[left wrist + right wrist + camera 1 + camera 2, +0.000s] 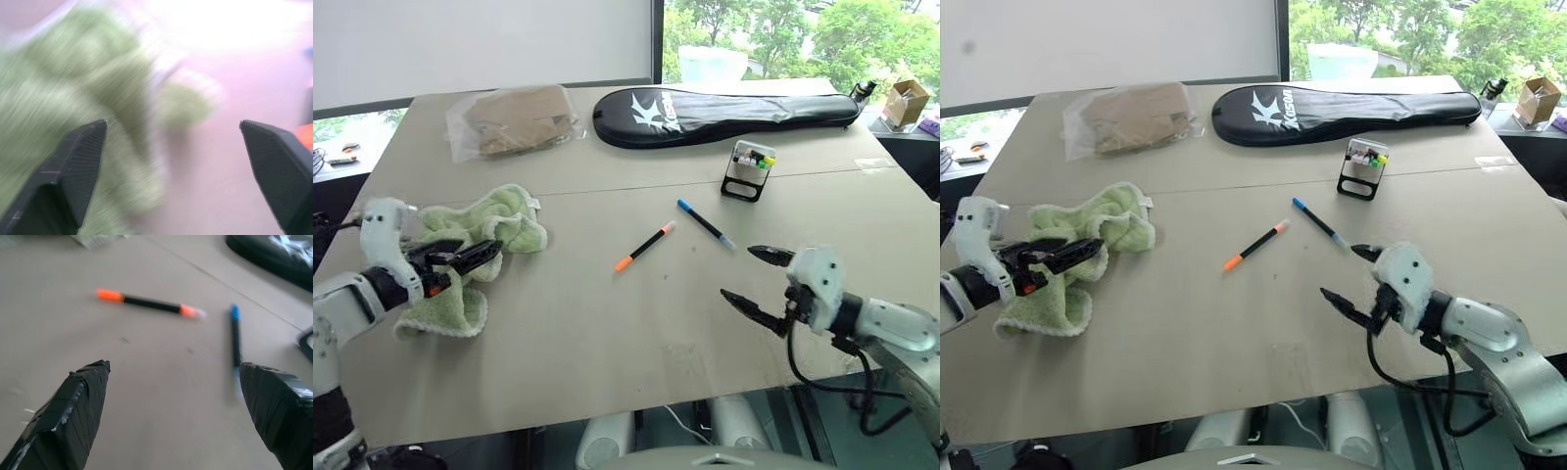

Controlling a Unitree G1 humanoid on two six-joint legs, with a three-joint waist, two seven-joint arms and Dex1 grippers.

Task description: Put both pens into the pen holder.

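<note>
Two pens lie on the tan table [607, 333]. The orange-ended pen [644, 246] lies slanted near the middle, and the blue-capped pen [705, 223] is just right of it. The pen holder [747, 169], a small black stand with coloured marker ends on top, stands farther back and to the right. My right gripper [737, 272] hovers open over the table just short of the blue pen's near tip, holding nothing. In the right wrist view both the orange-ended pen [149, 303] and the blue-capped pen [236, 335] lie ahead of its fingers. My left gripper [172, 125] is open over a green towel [475, 255].
A long black racket bag [724, 113] lies along the far side of the table. A clear plastic bag with a brown item [514, 119] sits at the far left. A cardboard box [908, 101] stands beyond the table's right corner.
</note>
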